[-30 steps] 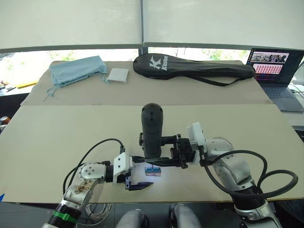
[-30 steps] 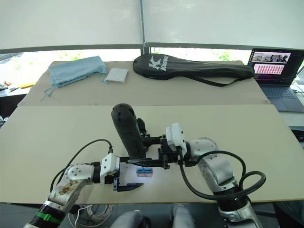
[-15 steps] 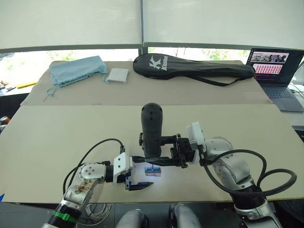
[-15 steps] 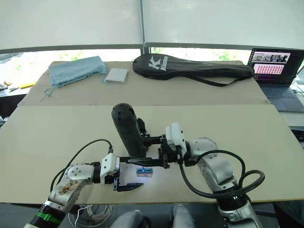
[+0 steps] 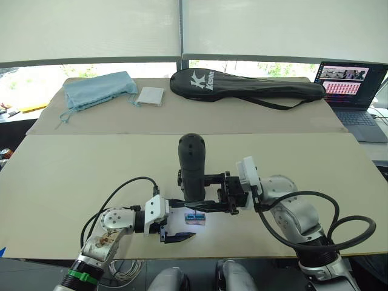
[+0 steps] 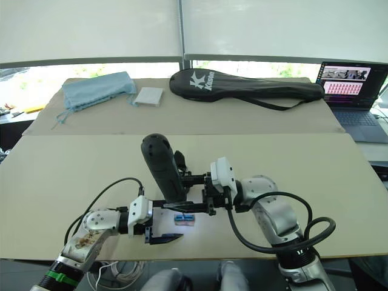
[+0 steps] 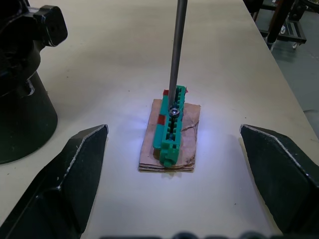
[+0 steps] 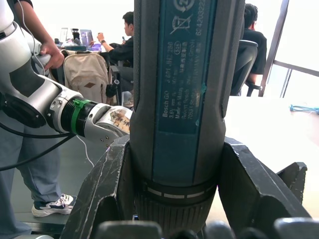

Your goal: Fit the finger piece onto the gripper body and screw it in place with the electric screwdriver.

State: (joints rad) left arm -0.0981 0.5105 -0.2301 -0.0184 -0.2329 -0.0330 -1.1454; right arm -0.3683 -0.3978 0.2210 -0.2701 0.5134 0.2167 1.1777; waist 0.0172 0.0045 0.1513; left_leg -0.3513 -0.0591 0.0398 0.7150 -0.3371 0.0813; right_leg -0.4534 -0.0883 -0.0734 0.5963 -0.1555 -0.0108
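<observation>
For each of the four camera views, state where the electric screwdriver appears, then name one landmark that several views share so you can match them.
Left eye view: electric screwdriver upright at table centre, held by the right pincer.
Right eye view: upright, left of centre.
Left wrist view: its thin metal bit comes down onto the small green-and-tan box.
Right wrist view: its body rises between that pincer's fingers.
Shared landmark: the green-and-tan box.

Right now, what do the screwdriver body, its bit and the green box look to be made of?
The electric screwdriver: matte black plastic, it seems, with a printed label panel. Its bit: bare grey metal, slim with a dull sheen. The green box: glossy moulded plastic with slots, on a tan base, probably cardboard.
</observation>
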